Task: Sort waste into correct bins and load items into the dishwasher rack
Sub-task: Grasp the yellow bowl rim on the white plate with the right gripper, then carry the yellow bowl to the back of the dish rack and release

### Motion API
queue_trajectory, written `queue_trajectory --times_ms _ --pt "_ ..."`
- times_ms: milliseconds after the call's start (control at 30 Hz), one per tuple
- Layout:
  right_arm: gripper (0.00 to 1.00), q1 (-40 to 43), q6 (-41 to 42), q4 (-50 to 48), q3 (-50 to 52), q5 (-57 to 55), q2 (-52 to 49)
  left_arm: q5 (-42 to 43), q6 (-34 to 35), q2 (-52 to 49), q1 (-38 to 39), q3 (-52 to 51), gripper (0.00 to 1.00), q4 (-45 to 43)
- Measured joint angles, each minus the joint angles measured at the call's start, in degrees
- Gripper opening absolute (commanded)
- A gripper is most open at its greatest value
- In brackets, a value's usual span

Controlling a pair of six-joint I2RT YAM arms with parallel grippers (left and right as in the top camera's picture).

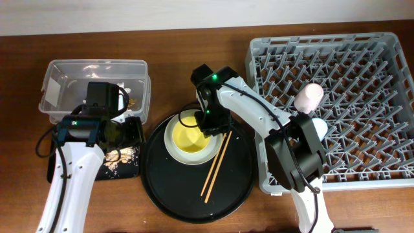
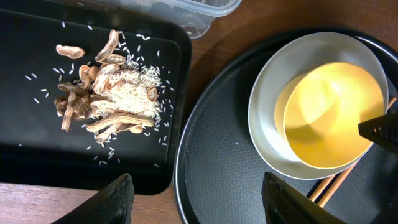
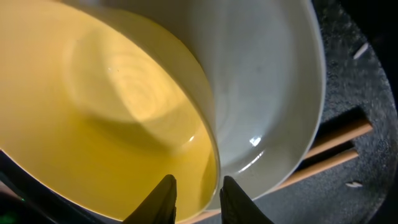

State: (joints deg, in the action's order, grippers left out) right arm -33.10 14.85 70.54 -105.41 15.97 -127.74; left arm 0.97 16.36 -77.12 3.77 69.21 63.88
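The yellow bowl (image 1: 187, 137) sits inside the grey-green bowl (image 1: 173, 153) on the round black tray (image 1: 187, 194), with the chopsticks (image 1: 215, 165) beside them. My right gripper (image 1: 208, 120) is part open around the yellow bowl's rim (image 3: 112, 93), one finger inside it and one against the grey-green bowl (image 3: 261, 81); it shows in the right wrist view (image 3: 196, 186). My left gripper (image 2: 198, 186) is open and empty between the shallow black tray (image 2: 37, 137), which holds the food scraps (image 2: 106, 99), and the round tray (image 2: 217, 162). The wrapper is out of view.
The clear tub (image 1: 65, 68) stands behind the black tray. The dishwasher rack (image 1: 362, 71) at the right holds the pink cup (image 1: 309, 97) and the blue cup (image 1: 318, 126), partly behind my right arm. Rice grains lie scattered on the black tray.
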Motion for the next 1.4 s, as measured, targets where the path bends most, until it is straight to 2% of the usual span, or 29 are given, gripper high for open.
queue_trajectory --times_ms 100,133,167,367,500,667,767,900,967,1067,1167,1400 --pt "0.24 0.0 0.3 -0.6 0.6 -0.2 0.0 0.0 0.0 0.0 0.0 0.0 0.65 0.0" --pt "0.18 0.0 0.4 -0.9 1.0 -0.2 0.0 0.0 0.0 0.0 0.0 0.0 0.65 0.0" --pt "0.04 0.0 0.9 -1.6 2.2 -0.4 0.0 0.0 0.0 0.0 0.0 0.0 0.65 0.0" --pt "0.04 0.0 1.6 -2.0 3.4 -0.6 0.0 0.0 0.0 0.0 0.0 0.0 0.65 0.0" --pt "0.04 1.2 1.0 2.7 -1.6 -3.3 0.2 0.0 0.0 0.0 0.0 0.0 0.65 0.0" --pt "0.04 7.4 -0.3 5.8 -13.0 -15.6 6.3 0.0 0.0 0.0 0.0 0.0 0.65 0.0" --pt "0.04 12.5 -0.4 2.6 -19.0 -28.5 13.2 0.0 0.0 0.0 0.0 0.0 0.65 0.0" --pt "0.04 16.8 -1.6 -1.9 -20.3 -46.2 15.4 0.0 0.0 0.0 0.0 0.0 0.65 -0.1" --pt "0.04 19.4 -0.1 -2.3 -19.9 -59.7 14.2 0.0 0.0 0.0 0.0 0.0 0.65 -0.2" --pt "0.04 22.6 2.2 -3.9 -18.8 -70.6 12.8 0.0 0.0 0.0 0.0 0.0 0.65 -0.3" --pt "0.04 25.8 3.4 -4.8 -18.1 -76.3 10.1 0.0 0.0 0.0 0.0 0.0 0.65 -0.7" --pt "0.04 28.2 4.2 -4.8 -17.9 -78.1 2.3 0.0 0.0 0.0 0.0 0.0 0.65 -0.9"
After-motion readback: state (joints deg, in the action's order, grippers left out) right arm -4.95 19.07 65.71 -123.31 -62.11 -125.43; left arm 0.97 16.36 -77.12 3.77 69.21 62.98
